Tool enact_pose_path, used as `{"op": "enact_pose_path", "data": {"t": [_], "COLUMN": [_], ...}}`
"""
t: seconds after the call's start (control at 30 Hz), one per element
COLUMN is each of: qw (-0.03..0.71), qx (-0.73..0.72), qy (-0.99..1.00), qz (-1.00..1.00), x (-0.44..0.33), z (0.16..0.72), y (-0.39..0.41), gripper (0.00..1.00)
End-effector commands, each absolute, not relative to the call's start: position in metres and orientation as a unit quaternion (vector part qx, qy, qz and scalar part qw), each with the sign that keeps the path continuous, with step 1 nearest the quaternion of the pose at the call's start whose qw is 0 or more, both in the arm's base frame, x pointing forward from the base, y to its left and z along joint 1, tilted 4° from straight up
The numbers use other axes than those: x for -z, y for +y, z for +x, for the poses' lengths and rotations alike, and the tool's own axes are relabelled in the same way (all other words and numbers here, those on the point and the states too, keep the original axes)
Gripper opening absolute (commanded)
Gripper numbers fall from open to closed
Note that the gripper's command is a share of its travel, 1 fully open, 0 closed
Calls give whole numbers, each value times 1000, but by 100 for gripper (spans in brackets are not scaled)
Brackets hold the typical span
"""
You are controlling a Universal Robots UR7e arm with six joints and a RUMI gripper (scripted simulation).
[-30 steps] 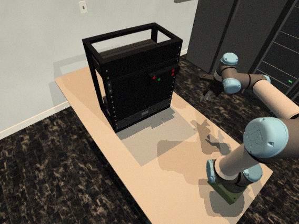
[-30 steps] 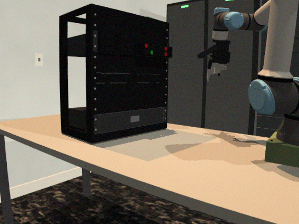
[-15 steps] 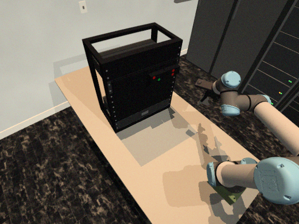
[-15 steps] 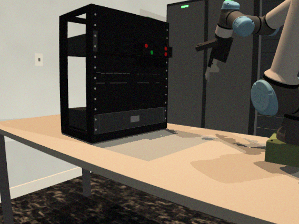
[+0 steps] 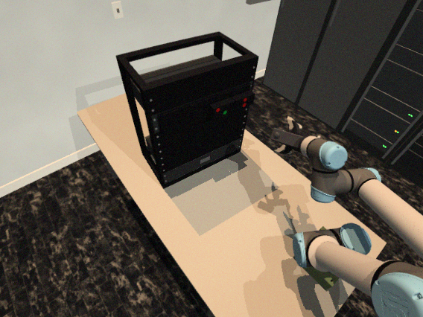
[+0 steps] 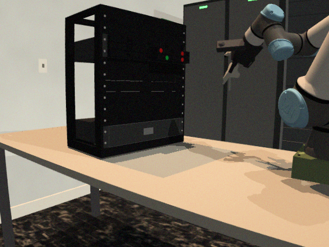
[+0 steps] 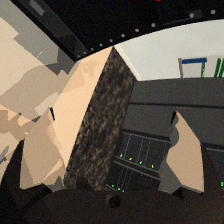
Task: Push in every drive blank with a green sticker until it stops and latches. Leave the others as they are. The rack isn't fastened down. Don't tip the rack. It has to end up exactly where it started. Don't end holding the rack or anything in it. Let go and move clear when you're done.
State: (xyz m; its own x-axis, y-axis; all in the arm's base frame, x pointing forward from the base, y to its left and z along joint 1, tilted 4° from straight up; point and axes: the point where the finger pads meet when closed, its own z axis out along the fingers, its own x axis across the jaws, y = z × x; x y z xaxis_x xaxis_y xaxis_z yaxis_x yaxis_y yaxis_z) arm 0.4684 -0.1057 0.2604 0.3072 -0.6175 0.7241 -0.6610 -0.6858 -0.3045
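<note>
Open pincer [image 6: 231, 72] beside rack [image 6: 99, 35], well apart

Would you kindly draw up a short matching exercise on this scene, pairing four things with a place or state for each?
Things:
1. rack
2. green sticker
3. tool
4. arm's green base

Places or states:
A. open and holding nothing, in the air to the right of the rack
B. on the table's end away from the rack
C. upright on the table near the wall
D. on the rack's front, among three red stickers

Pairs: 1-C, 2-D, 3-A, 4-B
</note>
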Motion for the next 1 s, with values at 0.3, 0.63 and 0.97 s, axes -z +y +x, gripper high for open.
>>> {"op": "enact_pose_path", "data": {"t": [0.3,0.63,0.97], "qw": [17,16,15], "qx": [-587,-646,-671], "qy": [-218,-125,-81], "qz": [780,753,737], "x": [-297,-317,-326], "z": [472,473,473], "y": [-49,-20,-6], "gripper": [100,100,100]}}
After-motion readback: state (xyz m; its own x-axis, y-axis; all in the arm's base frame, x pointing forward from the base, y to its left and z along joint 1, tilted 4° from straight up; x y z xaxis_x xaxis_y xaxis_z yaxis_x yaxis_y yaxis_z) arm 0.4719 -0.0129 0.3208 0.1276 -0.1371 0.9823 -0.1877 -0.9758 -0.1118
